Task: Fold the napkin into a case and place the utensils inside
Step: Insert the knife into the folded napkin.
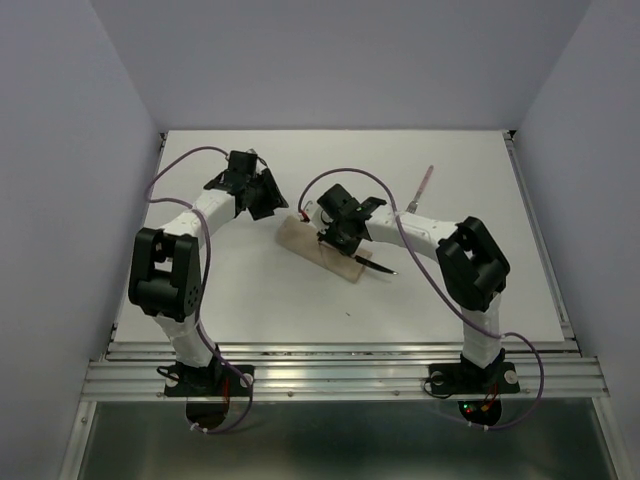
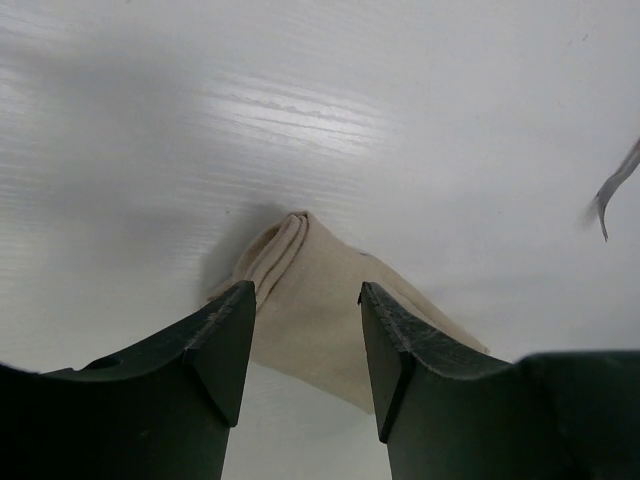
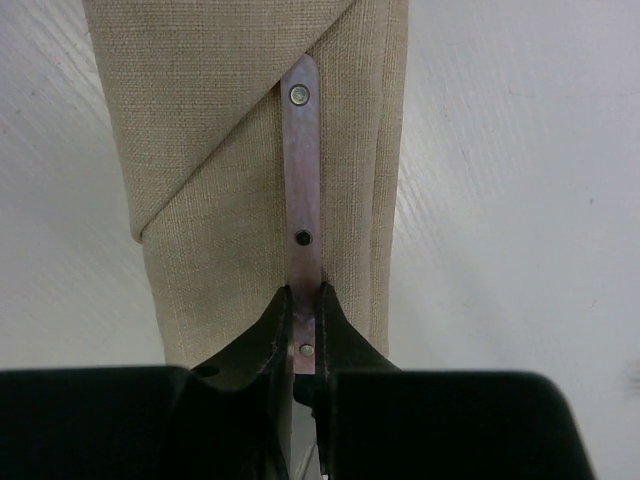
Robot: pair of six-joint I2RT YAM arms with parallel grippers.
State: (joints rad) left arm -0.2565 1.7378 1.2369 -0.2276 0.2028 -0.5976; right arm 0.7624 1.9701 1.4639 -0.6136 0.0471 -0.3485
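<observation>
The case (image 1: 312, 245) is a narrow folded tan cloth pouch lying slantwise at the table's middle. My right gripper (image 1: 338, 238) is over it, shut on the knife's pinkish riveted handle (image 3: 301, 190). The handle lies along the case (image 3: 220, 200), its end at the diagonal fold. The dark blade (image 1: 380, 268) sticks out past the case's near right end. The fork (image 1: 421, 188) lies apart on the table at the back right. My left gripper (image 1: 266, 195) is open and empty above the case's far left end (image 2: 310, 290). In the left wrist view it (image 2: 305, 292) frames the cloth between its fingers.
The white table (image 1: 250, 290) has grey walls at the back and sides and a metal rail along the near edge (image 1: 340, 370). A slim grey metal end (image 2: 612, 195) shows at the right edge of the left wrist view.
</observation>
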